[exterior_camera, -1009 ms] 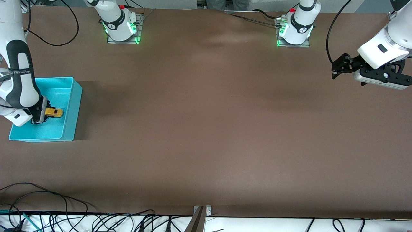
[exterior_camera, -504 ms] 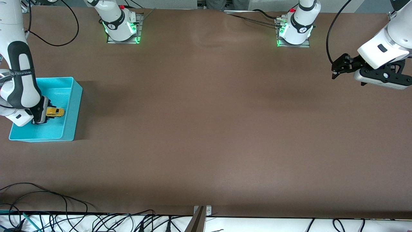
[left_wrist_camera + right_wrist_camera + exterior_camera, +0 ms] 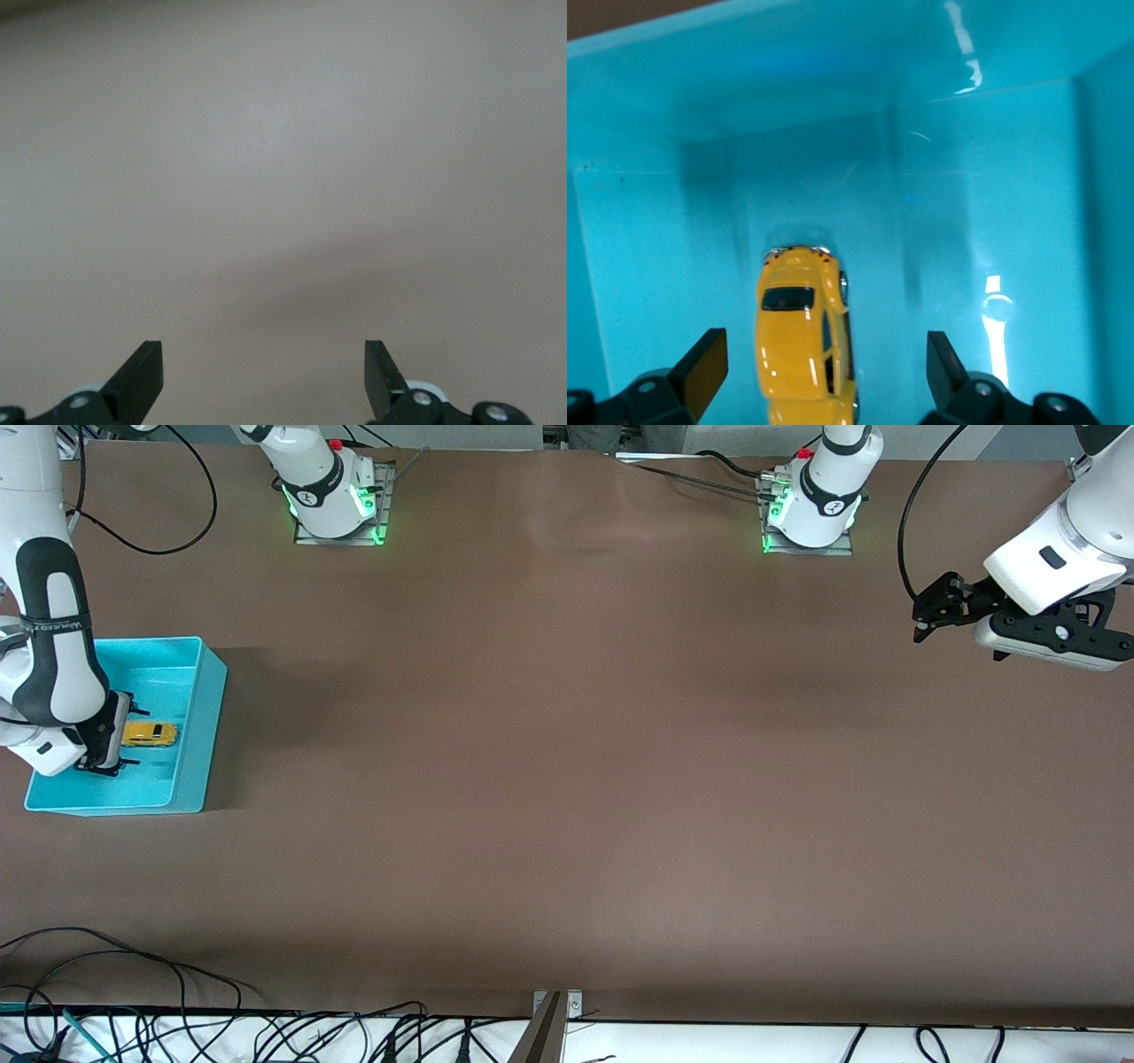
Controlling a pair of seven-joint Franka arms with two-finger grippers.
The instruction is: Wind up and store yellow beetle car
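**Toy car in bin, both grippers open**

Tabletop (image 3: pixel 567 779): brown, wide, matte surface carrying everything listed below. Two arm bases with green lights stand along its edge farthest from the front camera.

Right arm (image 3: pixel 53 646): white with black sections, reaching down into the bin at its own end of the tabletop.

Left arm (image 3: pixel 1054 558): white, waiting over the bare tabletop at its own end, well apart from the bin.

Bin (image 3: pixel 199 726): turquoise, rectangular, open-topped, with smooth glossy walls. It sits flat on the tabletop at the right arm's end. The right wrist view shows its floor and inner walls (image 3: pixel 1010 177) with bright reflections.

Left gripper (image 3: pixel 921 624): black, hovering above bare tabletop. In the left wrist view (image 3: pixel 263 372) the fingers stand wide apart with nothing between them.

Right gripper (image 3: pixel 124 735): low inside the bin, just above its floor. The right wrist view (image 3: pixel 828 367) shows both fingers spread wide, one to each side of the car, with clear gaps; it has hold of nothing.

Yellow beetle car (image 3: pixel 149 733): tiny, rounded, with dark windows. It rests on the bin floor, upright on its wheels, lying between the right gripper's open fingers without touching them (image 3: pixel 804 341).
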